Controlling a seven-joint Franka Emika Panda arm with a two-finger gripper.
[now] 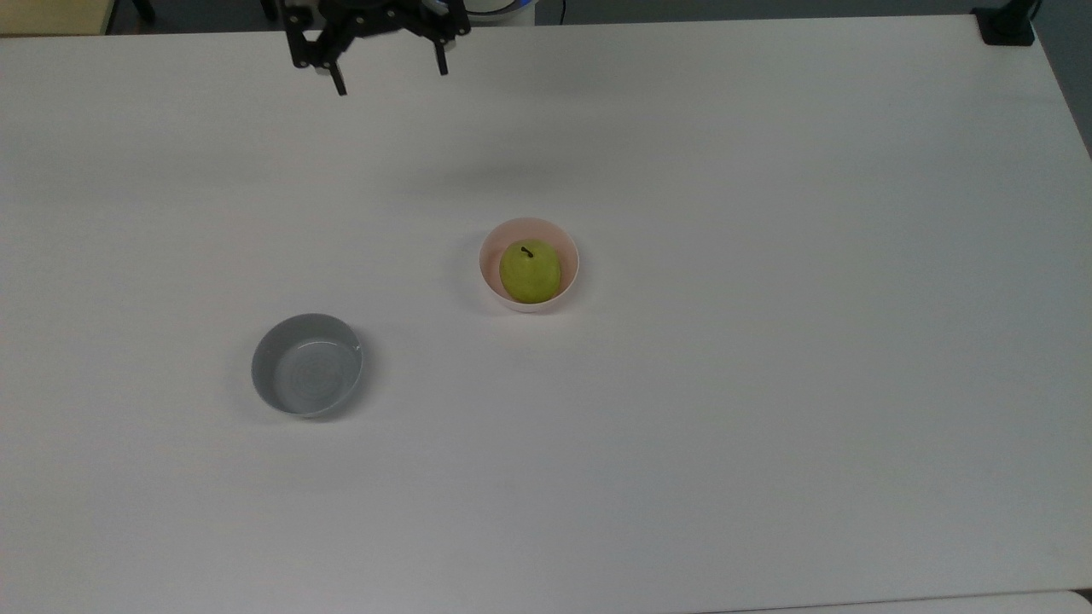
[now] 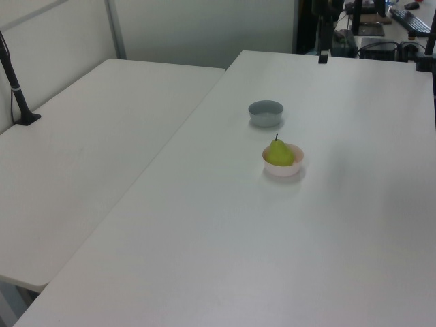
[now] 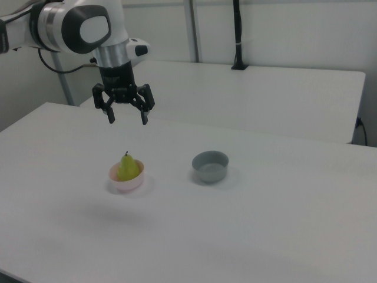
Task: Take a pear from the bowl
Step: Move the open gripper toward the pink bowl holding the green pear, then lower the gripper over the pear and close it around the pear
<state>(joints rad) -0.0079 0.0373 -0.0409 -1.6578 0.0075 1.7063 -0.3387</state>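
Lab: white tables [image 2: 102, 150], robot arm [image 3: 76, 26]
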